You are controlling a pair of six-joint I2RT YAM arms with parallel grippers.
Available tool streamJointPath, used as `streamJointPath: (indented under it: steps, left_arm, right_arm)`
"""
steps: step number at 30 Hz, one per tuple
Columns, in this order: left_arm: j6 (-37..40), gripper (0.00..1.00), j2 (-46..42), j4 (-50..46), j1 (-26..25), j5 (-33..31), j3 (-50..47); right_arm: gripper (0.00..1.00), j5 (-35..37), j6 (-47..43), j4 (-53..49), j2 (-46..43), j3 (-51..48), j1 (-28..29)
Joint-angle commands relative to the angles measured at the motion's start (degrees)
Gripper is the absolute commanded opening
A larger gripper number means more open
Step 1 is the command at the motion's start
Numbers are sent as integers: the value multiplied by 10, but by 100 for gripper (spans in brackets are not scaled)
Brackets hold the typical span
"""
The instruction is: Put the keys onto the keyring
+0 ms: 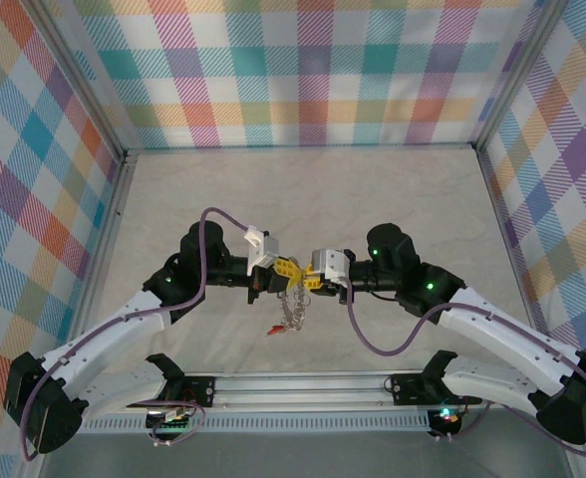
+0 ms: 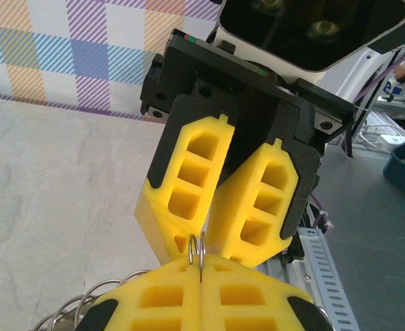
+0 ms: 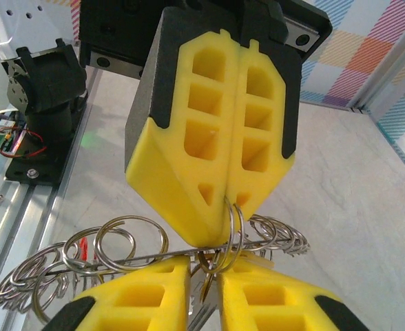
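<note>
1 keyring [image 1: 294, 307] is held over the table [image 1: 403, 199], clamped in the left gripper [image 3: 228, 198]. The right gripper [image 3: 204, 286] is seen barely apart around its wire; a grip cannot be told.

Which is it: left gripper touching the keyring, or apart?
Touching. The right wrist view shows the left gripper shut, loops of the keyring pinched between its tips.
</note>
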Motion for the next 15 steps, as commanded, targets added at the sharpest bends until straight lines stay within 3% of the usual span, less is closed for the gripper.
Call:
streamJointPath:
  steps: [1,8,15]
  left_arm:
    - [9,0,4,54,-13,-17,-3]
    - [21,0,-6,46,-15,-23,-13]
    - [53,0,-16,29,-23,-24,-18]
  right_arm:
    - [19,-109,7,66,3,3,17]
    - [23,-107,17,70,5,1,16]
    - [17,-113,29,64,17,6,16]
